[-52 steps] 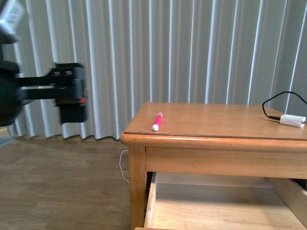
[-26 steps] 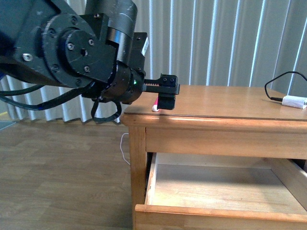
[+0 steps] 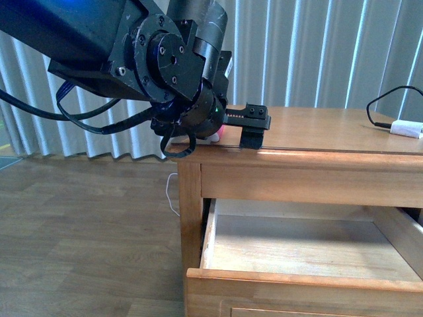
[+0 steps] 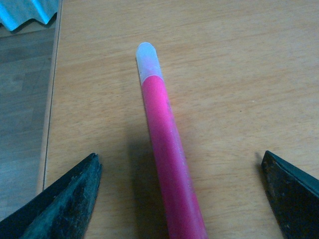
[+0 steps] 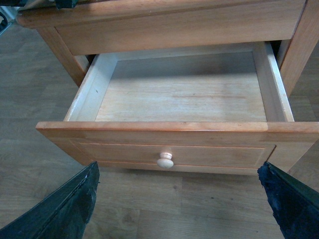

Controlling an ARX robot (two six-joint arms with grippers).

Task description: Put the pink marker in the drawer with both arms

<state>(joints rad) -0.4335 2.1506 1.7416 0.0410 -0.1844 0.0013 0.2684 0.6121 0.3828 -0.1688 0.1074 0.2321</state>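
The pink marker (image 4: 167,159) with its white end lies on the wooden table top (image 4: 239,74), straight between my left gripper's (image 4: 182,199) open jaws, near the table's left edge. In the front view the left arm (image 3: 165,66) reaches over the table's left corner (image 3: 192,155) and hides all but a sliver of the marker (image 3: 221,132). The drawer (image 5: 179,99) is pulled open and empty; its front panel carries a round knob (image 5: 165,160). My right gripper (image 5: 179,209) is open, hanging in front of the drawer front above the floor.
A white adapter (image 3: 406,129) with a black cable lies at the table's far right. Grey curtains (image 3: 317,53) hang behind. Wooden floor (image 3: 86,238) lies to the left of the table and in front of the drawer.
My left arm has swung in from the left over the table corner, lowering its gripper around the marker. The view has shifted; more of the open drawer shows.
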